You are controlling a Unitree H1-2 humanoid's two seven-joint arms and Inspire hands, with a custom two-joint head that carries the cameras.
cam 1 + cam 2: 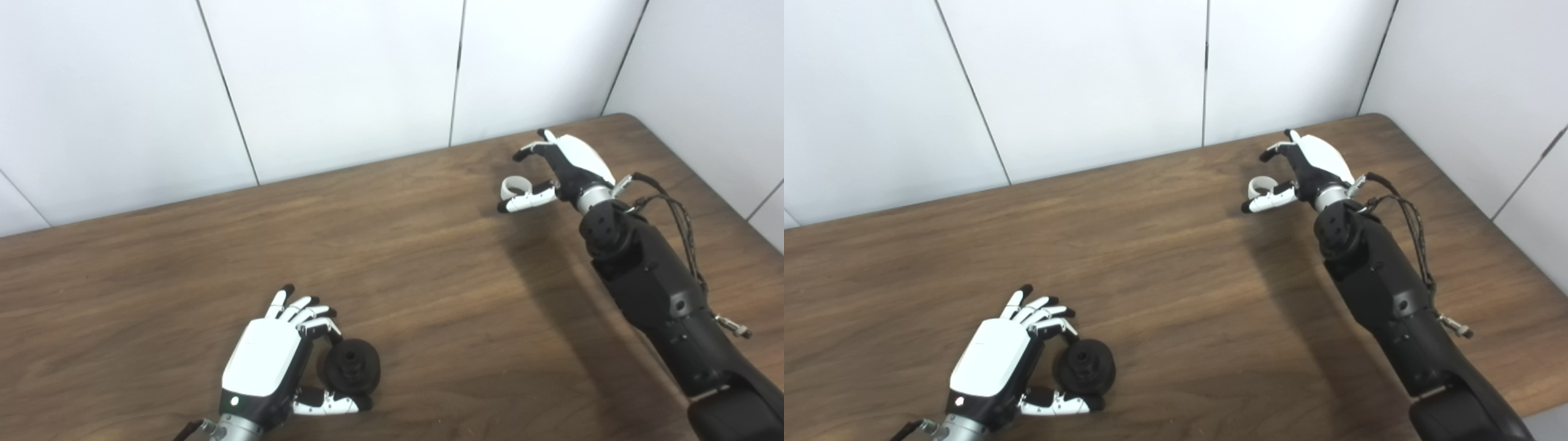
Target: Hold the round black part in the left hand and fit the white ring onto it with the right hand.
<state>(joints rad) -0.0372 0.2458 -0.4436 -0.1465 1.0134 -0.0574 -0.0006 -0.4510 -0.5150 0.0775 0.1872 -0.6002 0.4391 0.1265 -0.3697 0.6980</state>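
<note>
The round black part (352, 366) lies on the wooden table (398, 257) near its front edge. My left hand (269, 361) is cupped around its left side. The thumb runs along the part's near rim and one finger curls to its far rim, while the other fingers stay spread; I see no firm grip. The white ring (514, 185) lies on the table at the far right. My right hand (560, 165) is open around it, with the thumb just in front of the ring and the fingers (1274, 150) raised behind it.
White wall panels (343, 79) stand close behind the table's far edge and along its right side. The right forearm (661, 294), with loose cables, stretches over the table's right part. Bare wood lies between the two hands.
</note>
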